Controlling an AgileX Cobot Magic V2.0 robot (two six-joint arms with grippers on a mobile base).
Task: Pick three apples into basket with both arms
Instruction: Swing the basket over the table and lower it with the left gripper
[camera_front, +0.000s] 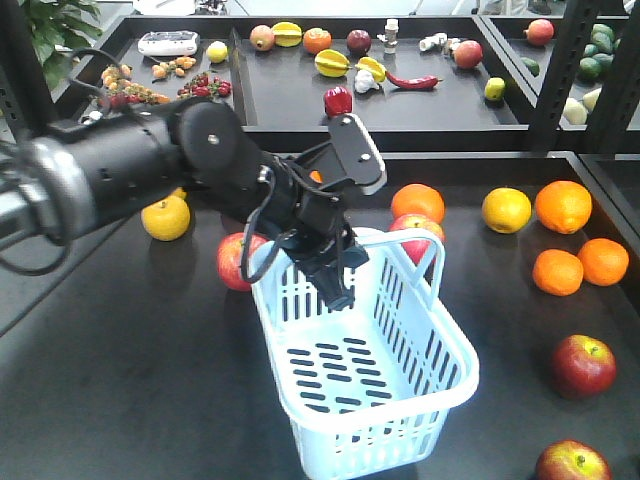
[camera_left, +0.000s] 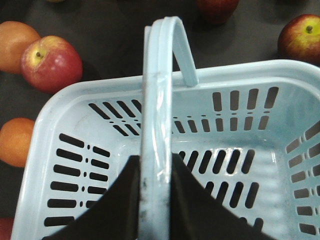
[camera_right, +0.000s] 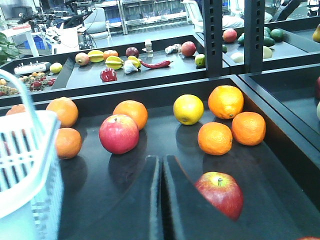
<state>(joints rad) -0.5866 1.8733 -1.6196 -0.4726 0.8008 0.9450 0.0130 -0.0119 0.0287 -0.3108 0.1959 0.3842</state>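
Note:
The pale blue basket (camera_front: 370, 380) stands mid-table and is empty. My left gripper (camera_left: 156, 160) is shut on the top of its raised handle (camera_left: 159, 75), seen in the front view as the gripper (camera_front: 335, 290) above the basket's far side. Dark red apples lie at the right (camera_front: 583, 365) and front right (camera_front: 572, 465). Redder apples sit left of the basket (camera_front: 238, 262) and behind it (camera_front: 415, 235). My right gripper (camera_right: 161, 159) is shut with nothing between its fingers, low over the table. One apple (camera_right: 220, 194) lies just right of its fingers and another (camera_right: 118, 133) ahead to the left.
Oranges (camera_front: 563, 205) and a yellow fruit (camera_front: 506, 210) are scattered at the back right, with another orange (camera_front: 166, 218) at the left. A raised ledge and a rear tray (camera_front: 300, 100) of assorted fruit lie behind. Black shelf posts (camera_right: 252, 35) stand at the right.

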